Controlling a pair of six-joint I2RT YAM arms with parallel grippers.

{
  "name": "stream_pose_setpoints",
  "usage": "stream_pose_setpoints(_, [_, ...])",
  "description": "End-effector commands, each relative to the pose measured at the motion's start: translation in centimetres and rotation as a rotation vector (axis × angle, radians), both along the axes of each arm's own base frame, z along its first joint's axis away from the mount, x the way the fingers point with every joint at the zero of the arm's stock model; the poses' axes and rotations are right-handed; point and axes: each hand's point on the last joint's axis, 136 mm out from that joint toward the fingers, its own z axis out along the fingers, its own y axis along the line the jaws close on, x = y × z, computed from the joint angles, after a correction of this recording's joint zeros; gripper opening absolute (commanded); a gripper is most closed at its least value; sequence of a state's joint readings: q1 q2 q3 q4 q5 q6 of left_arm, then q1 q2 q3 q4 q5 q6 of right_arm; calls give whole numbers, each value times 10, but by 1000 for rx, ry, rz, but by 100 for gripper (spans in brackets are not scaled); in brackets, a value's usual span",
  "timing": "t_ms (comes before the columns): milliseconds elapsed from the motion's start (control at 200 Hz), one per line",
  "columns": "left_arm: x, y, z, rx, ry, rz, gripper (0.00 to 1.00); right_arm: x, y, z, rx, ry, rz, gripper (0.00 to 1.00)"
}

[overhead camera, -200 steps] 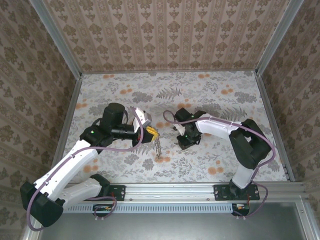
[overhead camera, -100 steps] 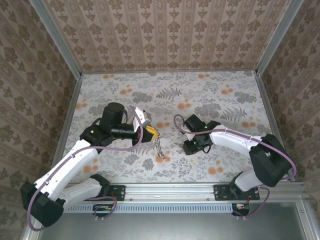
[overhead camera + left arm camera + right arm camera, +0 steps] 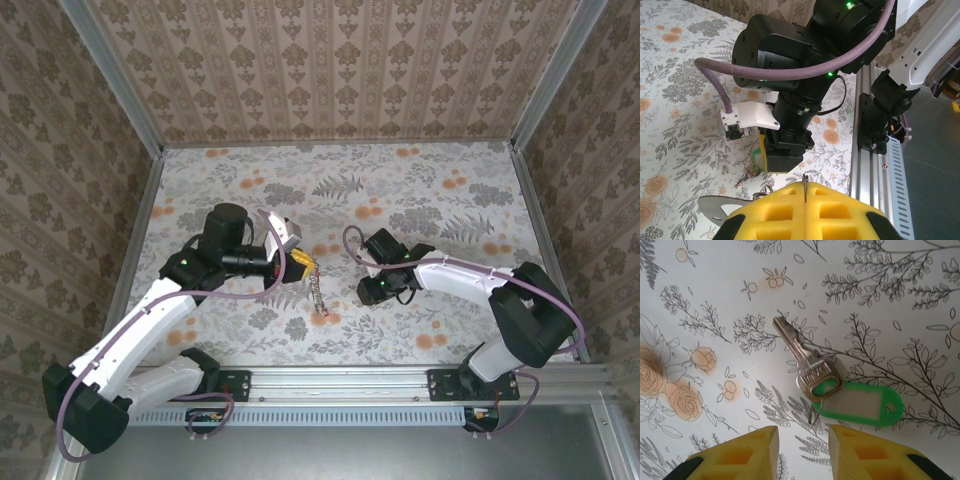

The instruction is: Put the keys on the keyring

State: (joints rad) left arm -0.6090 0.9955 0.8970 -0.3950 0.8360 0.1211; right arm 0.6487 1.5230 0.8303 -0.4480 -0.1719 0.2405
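Note:
A silver key [image 3: 807, 365] with a green plastic tag [image 3: 860, 405] lies flat on the flowered table. My right gripper [image 3: 802, 442] hovers just above and short of it, open, with nothing between its yellow fingers [image 3: 742, 452]. From above, the right gripper [image 3: 374, 290] points down at the table centre. My left gripper [image 3: 300, 263] is shut on the thin metal keyring [image 3: 317, 292], which hangs down from its tips. In the left wrist view the wire of the keyring [image 3: 805, 181] pokes out between the closed yellow pads [image 3: 775, 210], with the green-tagged key [image 3: 753, 167] beyond.
An aluminium rail [image 3: 340, 382] runs along the near table edge. Patterned walls [image 3: 330, 70] enclose the back and sides. Purple cables [image 3: 352, 240] loop off both wrists. Metal loops [image 3: 761, 192] show just beside the left fingers.
The right gripper has shifted slightly left and its arm has swung, settling over the green-tagged key. The left arm and the hanging keyring have stayed put.

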Motion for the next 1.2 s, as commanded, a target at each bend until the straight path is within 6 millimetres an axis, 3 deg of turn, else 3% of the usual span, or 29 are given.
stream_pose_setpoints(0, [-2, 0, 12, -46, -10, -14, 0, 4, 6, -3, 5, 5, -13, 31])
stream_pose_setpoints(275, [-2, 2, 15, -53, -17, -11, 0, 7, 4, -10, -31, 15, -18, 27])
stream_pose_setpoints(420, [-2, 3, 15, -54, -19, -7, 0, 13, 7, -9, -30, 1, -10, 17])
stream_pose_setpoints(790, [-4, 4, 17, -55, -27, -10, 0, 13, 1, -4, -82, 6, 12, 3])
stream_pose_setpoints(970, [-5, 5, 19, -59, -31, -12, 0, 8, -2, 1, -81, 0, 14, 18])
stream_pose_setpoints(1195, [-6, 5, 20, -61, -34, -15, 0, 4, -4, -6, -58, -1, -16, 22])
